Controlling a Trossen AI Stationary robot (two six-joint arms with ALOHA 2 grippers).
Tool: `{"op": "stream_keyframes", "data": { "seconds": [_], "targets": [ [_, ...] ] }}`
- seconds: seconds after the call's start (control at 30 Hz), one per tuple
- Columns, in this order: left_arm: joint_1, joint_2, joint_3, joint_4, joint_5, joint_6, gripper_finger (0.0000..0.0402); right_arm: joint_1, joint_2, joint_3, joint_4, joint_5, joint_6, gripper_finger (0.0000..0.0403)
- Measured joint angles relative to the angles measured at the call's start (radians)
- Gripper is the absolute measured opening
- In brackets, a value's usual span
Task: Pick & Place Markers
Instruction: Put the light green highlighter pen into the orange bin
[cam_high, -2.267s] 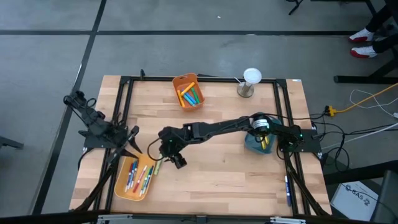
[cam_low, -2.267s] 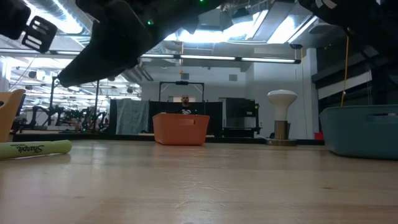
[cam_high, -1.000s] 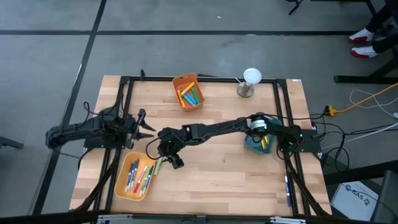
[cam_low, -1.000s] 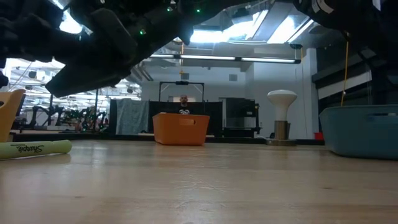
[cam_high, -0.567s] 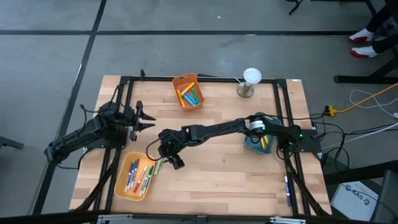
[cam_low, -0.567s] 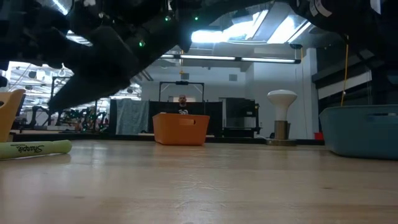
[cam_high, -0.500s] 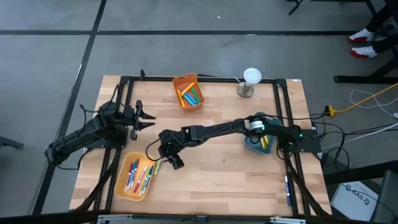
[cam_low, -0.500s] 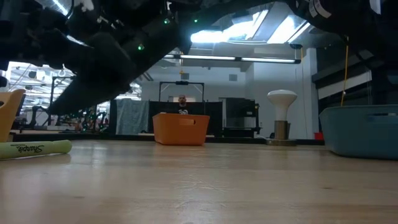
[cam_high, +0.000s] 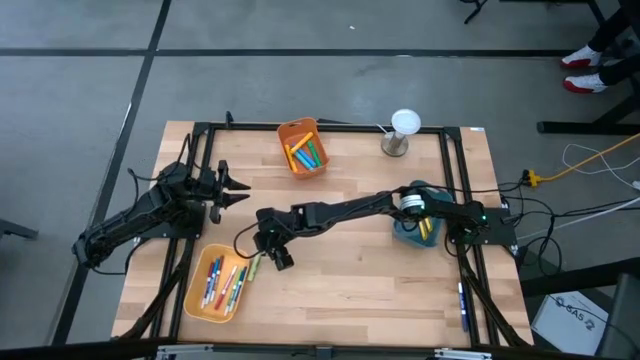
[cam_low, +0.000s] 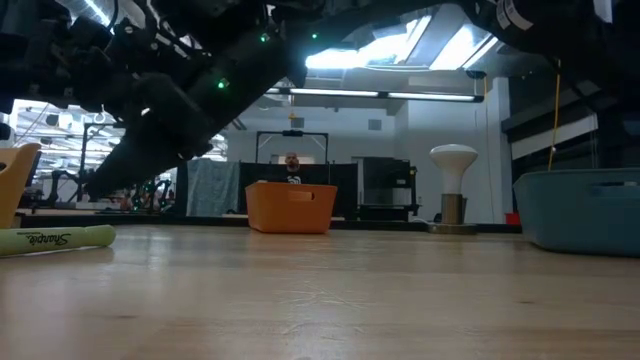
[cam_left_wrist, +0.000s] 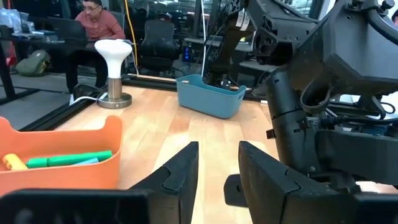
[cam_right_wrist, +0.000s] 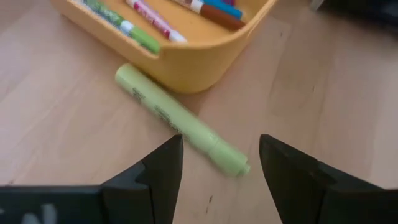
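Wooden counter (cam_high: 350, 270) carries three bins. Right fingers (cam_right_wrist: 211, 163) stand wide and empty, with the green marker (cam_right_wrist: 180, 118) lying on the wood just ahead of their tips, touching the yellow bin (cam_right_wrist: 205, 50) of markers. Left fingers (cam_left_wrist: 214, 165), narrowly parted and empty, hang beside the orange bin (cam_left_wrist: 62, 152).

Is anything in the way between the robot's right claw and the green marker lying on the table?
Nothing visible. The right gripper hangs open just above the green marker, which lies bare on the table beside the yellow bin. The bin's wall sits close, so it might crowd one finger.
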Motion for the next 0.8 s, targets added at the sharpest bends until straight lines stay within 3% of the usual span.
{"op": "stream_keyframes", "data": {
  "seconds": [0.57,0.8],
  "targets": [
    [0.000,0.000,-0.001,0.005,0.000,0.002,0.0107,-0.005,0.062,0.000,0.080,-0.003,-0.068,0.0209],
    [0.000,0.001,-0.001,0.005,0.000,0.002,0.0110,-0.019,0.104,0.002,0.097,-0.117,-0.074,0.0209]
  ]
}}
